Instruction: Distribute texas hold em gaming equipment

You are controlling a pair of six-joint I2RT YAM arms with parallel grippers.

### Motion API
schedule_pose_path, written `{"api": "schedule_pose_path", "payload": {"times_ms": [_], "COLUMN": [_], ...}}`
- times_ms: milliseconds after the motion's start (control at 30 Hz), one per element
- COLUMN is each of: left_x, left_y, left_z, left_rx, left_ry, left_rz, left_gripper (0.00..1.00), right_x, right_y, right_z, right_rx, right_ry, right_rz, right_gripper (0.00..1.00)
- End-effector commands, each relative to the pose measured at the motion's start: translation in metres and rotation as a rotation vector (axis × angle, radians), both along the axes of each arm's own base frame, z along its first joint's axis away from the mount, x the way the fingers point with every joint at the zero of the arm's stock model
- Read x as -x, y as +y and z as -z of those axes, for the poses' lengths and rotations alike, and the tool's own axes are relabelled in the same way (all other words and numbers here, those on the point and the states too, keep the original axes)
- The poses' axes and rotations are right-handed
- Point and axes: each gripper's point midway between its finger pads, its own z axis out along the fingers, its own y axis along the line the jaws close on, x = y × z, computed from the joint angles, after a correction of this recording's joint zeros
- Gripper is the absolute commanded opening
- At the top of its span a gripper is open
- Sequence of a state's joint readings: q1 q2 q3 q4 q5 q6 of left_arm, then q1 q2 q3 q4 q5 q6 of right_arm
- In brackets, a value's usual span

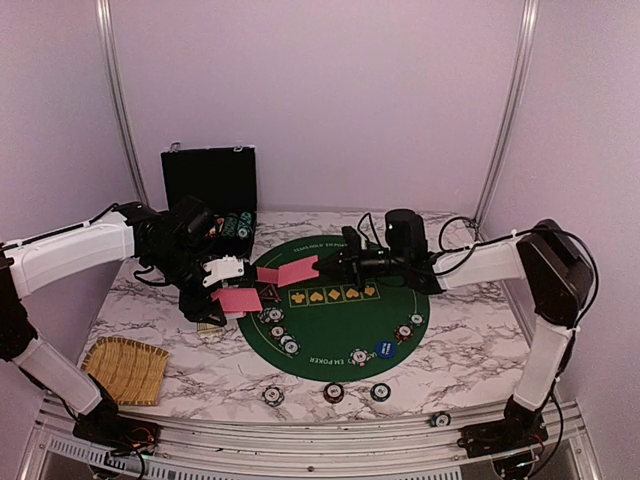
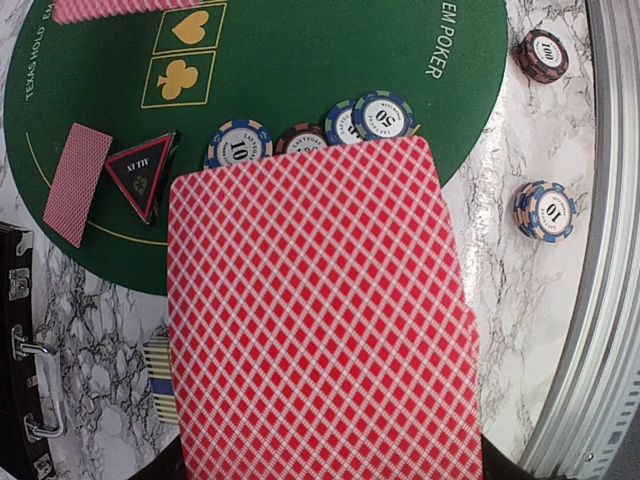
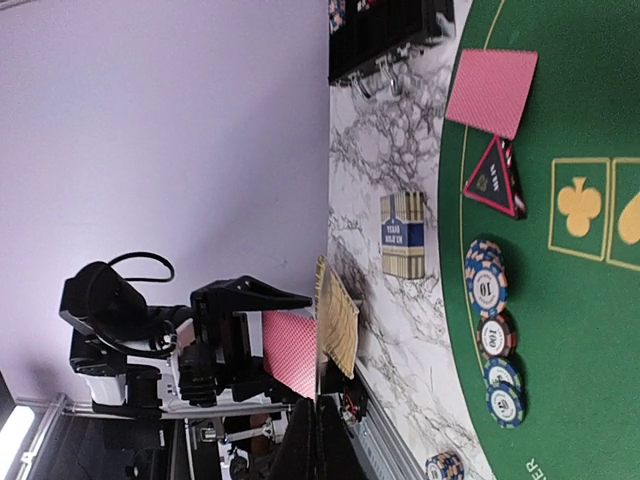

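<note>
My left claw (image 1: 225, 290) is pressed together on a deck of red-backed cards (image 2: 320, 320), which juts out ahead of it and fills most of that wrist's view. Just past the deck's front edge, a row of striped chips (image 2: 240, 148) lies on the green felt (image 2: 300, 60). Ahead and to the left of the deck sits a dark triangular button (image 2: 145, 172), with a lone card (image 2: 75, 182) flat on the felt just beside it. To the right of the deck, two more chips (image 2: 545, 212) rest on the marble counter (image 1: 470, 330).

My right claw (image 1: 322, 265) is also pressed together, pinching a single red-backed card (image 1: 300, 270) by one end over the felt, near the deck but apart from it. The black case (image 1: 210, 180) stands open behind my left claw.
</note>
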State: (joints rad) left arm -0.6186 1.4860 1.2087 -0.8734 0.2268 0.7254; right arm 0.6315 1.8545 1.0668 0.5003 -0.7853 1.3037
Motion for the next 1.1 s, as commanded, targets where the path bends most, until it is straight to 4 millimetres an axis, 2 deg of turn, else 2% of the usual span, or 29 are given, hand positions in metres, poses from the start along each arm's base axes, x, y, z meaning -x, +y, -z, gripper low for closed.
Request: {"api": "schedule_pose_path", "payload": {"times_ms": [0,233,500,600,733,1067], "left_x": [0.003,0.005,0.006,0.007,0.008,0.008], "left_y": [0.002,0.0,-0.002,-0.001,-0.001,-0.001], "left_z": [-0.008,-0.011,-0.014,-0.015,-0.015,-0.014], "left_rx": [0.016,0.034,0.05,0.052,0.052,0.049], "left_ry": [-0.009,-0.007,-0.004,-0.006,-0.008,-0.004], "left_rz": [0.005,0.009,0.011,0.013,0.014,0.014], "left_gripper": [0.38,0.38,0.38,0.38,0.38,0.37], "right_x": [-0.027,-0.059,-0.122,-0.143,-0.163,-0.203], "right_y": [-0.033,-0.063,-0.12,-0.132,-0.14,-0.135], "right_z": [-0.018,-0.015,0.031,0.044,0.061,0.098], "right_rx": [0.007,0.049,0.233,0.295,0.375,0.431], "right_ry": [-0.059,-0.077,-0.061,-0.069,-0.062,-0.049], "right_rz": [0.05,0.107,0.244,0.277,0.299,0.311], "right_gripper": [0.0,0.0,0.0,0.0,0.0,0.0]}}
